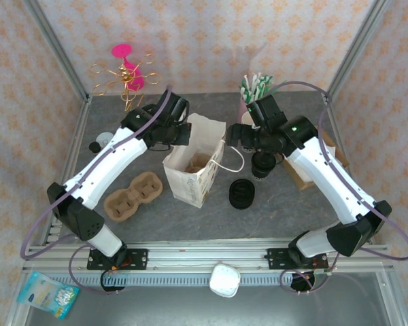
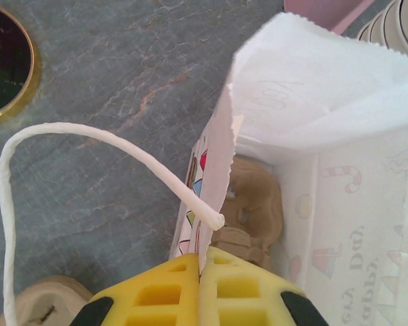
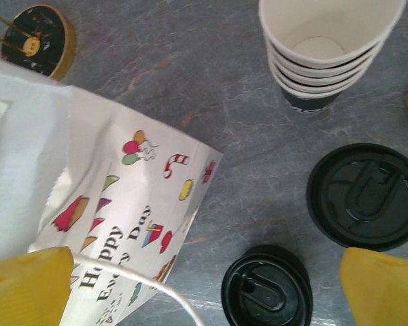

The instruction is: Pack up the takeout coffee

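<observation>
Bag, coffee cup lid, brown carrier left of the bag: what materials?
Bag: thin white paper, matte, printed; serrated top edge, creases. Coffee lid: black plastic, likely, semi-gloss with moulded ridges. Carrier: brown moulded pulp, apparently, rough matte surface.

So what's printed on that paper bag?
The bag is white with colourful party pictures; right wrist view shows it best.

Matt white paper bag, takeout coffee lidded in smooth black plastic, rough brown pulp carrier

Lab rig: wallpapered booth, aluminium frame
</observation>
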